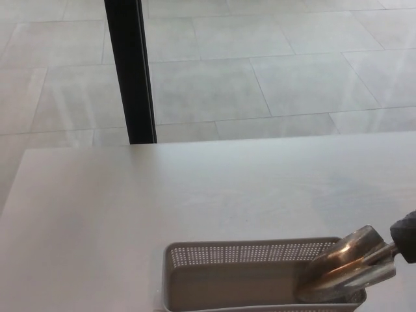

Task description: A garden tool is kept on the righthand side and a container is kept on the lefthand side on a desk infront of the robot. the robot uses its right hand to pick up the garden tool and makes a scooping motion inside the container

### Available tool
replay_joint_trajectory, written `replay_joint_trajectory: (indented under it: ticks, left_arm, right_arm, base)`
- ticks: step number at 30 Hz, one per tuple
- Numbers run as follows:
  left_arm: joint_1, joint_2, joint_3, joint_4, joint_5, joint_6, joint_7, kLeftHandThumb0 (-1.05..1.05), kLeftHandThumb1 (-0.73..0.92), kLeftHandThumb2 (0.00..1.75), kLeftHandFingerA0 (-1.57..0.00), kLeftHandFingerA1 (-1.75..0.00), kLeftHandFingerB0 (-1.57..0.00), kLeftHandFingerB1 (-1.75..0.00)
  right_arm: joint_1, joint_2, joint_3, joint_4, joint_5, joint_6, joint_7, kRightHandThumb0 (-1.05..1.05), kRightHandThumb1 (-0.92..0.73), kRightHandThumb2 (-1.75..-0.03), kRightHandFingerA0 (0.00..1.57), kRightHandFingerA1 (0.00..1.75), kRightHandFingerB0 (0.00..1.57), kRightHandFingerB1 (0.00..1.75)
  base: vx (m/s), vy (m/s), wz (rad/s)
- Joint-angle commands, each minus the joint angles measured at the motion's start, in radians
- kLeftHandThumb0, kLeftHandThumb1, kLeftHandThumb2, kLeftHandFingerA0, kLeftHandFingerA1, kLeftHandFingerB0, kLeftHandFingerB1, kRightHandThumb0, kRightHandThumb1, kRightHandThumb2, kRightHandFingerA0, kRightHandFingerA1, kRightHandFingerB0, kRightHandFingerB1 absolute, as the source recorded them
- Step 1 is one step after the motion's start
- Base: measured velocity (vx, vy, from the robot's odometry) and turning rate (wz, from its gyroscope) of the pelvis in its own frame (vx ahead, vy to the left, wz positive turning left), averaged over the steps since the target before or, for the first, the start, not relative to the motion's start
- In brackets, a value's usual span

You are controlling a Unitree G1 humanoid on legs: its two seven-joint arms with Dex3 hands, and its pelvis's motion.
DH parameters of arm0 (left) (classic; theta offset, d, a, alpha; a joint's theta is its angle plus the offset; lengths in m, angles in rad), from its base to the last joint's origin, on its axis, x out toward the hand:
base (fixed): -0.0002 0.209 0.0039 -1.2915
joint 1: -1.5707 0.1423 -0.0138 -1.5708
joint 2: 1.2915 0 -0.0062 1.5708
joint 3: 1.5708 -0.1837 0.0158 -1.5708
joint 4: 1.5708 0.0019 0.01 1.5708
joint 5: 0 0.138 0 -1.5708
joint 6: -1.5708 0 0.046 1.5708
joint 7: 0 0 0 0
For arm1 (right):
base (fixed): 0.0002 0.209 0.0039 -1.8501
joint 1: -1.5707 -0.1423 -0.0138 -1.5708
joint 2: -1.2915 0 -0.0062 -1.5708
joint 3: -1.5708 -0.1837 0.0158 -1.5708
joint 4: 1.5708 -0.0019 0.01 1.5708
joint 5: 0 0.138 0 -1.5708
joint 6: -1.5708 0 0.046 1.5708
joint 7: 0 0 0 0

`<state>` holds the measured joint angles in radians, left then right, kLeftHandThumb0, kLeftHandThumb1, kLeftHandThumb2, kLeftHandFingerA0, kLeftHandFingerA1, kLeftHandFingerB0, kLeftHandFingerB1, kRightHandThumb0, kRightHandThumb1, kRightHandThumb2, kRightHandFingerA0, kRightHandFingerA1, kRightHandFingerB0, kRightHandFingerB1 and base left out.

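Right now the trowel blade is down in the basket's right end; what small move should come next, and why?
Probably sweep the trowel leftward along the inside of the perforated container. Its blade tip already sits low at the right end, tilted down, and the rest of the container looks empty, so a drag toward the left would make the scoop. Only the dark handle end shows; the right hand cannot be seen.
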<state>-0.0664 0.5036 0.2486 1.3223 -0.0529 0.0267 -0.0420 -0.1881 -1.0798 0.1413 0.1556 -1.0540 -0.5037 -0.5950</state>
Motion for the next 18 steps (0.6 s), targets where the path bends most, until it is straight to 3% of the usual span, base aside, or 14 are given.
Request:
replay_joint_trajectory:
  ticks: [1, 2, 3, 6, 9, 12, 13, 15, 17, 18]
  left_arm:
    - [-0.009, 0.026, 0.003, -0.002, 0.008, 0.004, 0.005, -0.52, 0.65, 0.62, -0.55, -0.44, -0.43, -0.37]
    - [-0.009, 0.025, 0.004, -0.002, 0.008, 0.004, 0.006, -0.52, 0.65, 0.62, -0.55, -0.44, -0.43, -0.37]
    - [-0.01, 0.029, -0.003, -0.003, 0.013, 0.009, 0.002, -0.55, 0.64, 0.62, -0.58, -0.45, -0.43, -0.37]
    - [-0.013, 0.022, 0.003, -0.006, 0.005, 0.011, -0.002, -0.53, 0.64, 0.61, -0.55, -0.44, -0.42, -0.37]
    - [-0.013, 0.021, -0.003, -0.002, 0.013, 0.004, 0.002, -0.54, 0.65, 0.62, -0.57, -0.44, -0.43, -0.37]
    - [-0.029, 0.016, 0.003, -0.004, 0.005, 0.023, 0.009, -0.5, 0.65, 0.61, -0.55, -0.44, -0.43, -0.37]
    - [-0.026, 0.014, 0.004, -0.006, 0.004, 0.017, 0.008, -0.5, 0.66, 0.6, -0.57, -0.45, -0.43, -0.37]
    - [-0.027, 0.018, -0.003, 0.001, 0.013, 0.017, 0.004, -0.49, 0.68, 0.59, -0.59, -0.44, -0.45, -0.36]
    - [-0.021, 0.012, -0.005, -0.003, 0.014, 0.01, 0.008, -0.53, 0.64, 0.61, -0.58, -0.45, -0.44, -0.37]
    - [-0.015, 0.013, -0.009, -0.004, 0.017, 0.0, 0.0, -0.51, 0.66, 0.6, -0.56, -0.44, -0.43, -0.37]
  right_arm:
    - [0.036, 0.036, -0.035, -0.139, 0.016, 0.165, 0.274, -0.37, -0.6, -0.57, 0.89, 1.6, 0.99, 0.75]
    - [0.037, 0.037, -0.036, -0.143, 0.014, 0.167, 0.277, -0.37, -0.6, -0.57, 0.89, 1.6, 0.99, 0.75]
    - [0.047, 0.053, -0.015, -0.201, -0.025, 0.187, 0.321, -0.39, -0.64, -0.67, 0.9, 1.65, 0.92, 1.17]
    - [0.058, 0.063, -0.002, -0.246, -0.037, 0.196, 0.357, -0.4, -0.66, -0.68, 0.89, 1.62, 0.96, 0.99]
    - [0.056, 0.101, 0.027, -0.259, -0.034, 0.199, 0.361, -0.36, -0.61, -0.64, 0.86, 1.64, 0.94, 1.05]
    - [0.044, 0.145, 0.074, -0.273, -0.068, 0.217, 0.385, -0.4, -0.65, -0.66, 0.9, 1.68, 0.96, 0.94]
    - [0.04, 0.162, 0.086, -0.281, -0.078, 0.225, 0.394, -0.36, -0.63, -0.68, 0.9, 1.69, 0.93, 1.07]
    - [0.033, 0.196, 0.11, -0.286, -0.067, 0.231, 0.418, -0.34, -0.65, -0.71, 0.91, 1.7, 0.91, 1.15]
    - [0.033, 0.222, 0.13, -0.293, -0.066, 0.239, 0.447, -0.36, -0.66, -0.7, 0.88, 1.65, 0.95, 0.85]
    - [0.03, 0.238, 0.142, -0.285, -0.083, 0.239, 0.425, -0.35, -0.62, -0.72, 0.91, 1.66, 0.96, 0.87]
  base:
    - [0.0, 0.0, 0.0]
    - [0.0, 0.0, 0.0]
    - [0.0, 0.0, 0.0]
    - [0.0, 0.0, 0.0]
    - [0.0, 0.0, 0.0]
    - [0.0, 0.0, 0.0]
    - [0.0, 0.0, 0.0]
    - [0.0, 0.0, 0.0]
    - [0.0, 0.0, 0.0]
    - [0.0, 0.0, 0.0]
